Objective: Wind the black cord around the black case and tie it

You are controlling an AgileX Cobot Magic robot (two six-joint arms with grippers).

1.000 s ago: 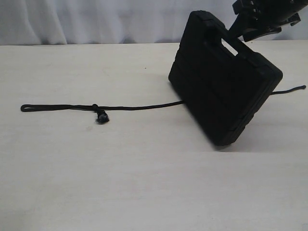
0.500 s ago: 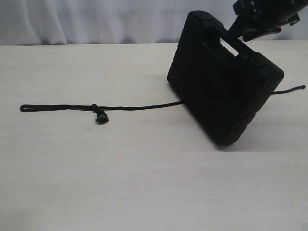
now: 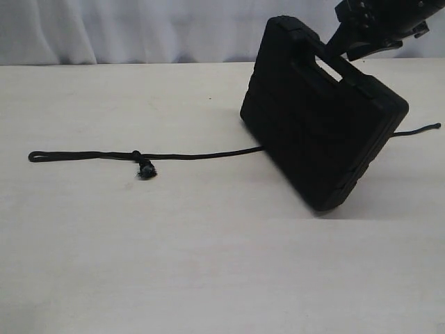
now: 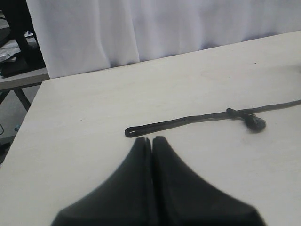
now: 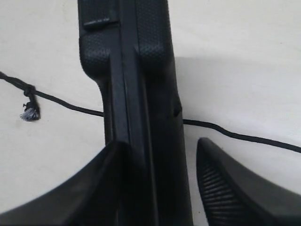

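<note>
The black case (image 3: 323,125) stands tilted on its lower edge at the right of the table, handle cutout uppermost. My right gripper (image 3: 351,42) sits at that handle edge. In the right wrist view the jaws of the right gripper (image 5: 160,143) straddle the case (image 5: 136,70). One finger lies against it and the other stands off with table showing between. The black cord (image 3: 195,156) lies straight on the table and passes under the case, with its frayed knot (image 3: 146,170) to the left. My left gripper (image 4: 152,139) is shut and empty, held well above the table.
A white curtain (image 3: 139,28) hangs behind the table's far edge. The cord's other end (image 3: 421,129) trails out to the right of the case. In the left wrist view the table's corner (image 4: 44,84) and some dark furniture (image 4: 16,47) beyond it show.
The case has stayed in place with the right gripper, standing at essentially the same tilt. The cord and its knot lie where they were.
</note>
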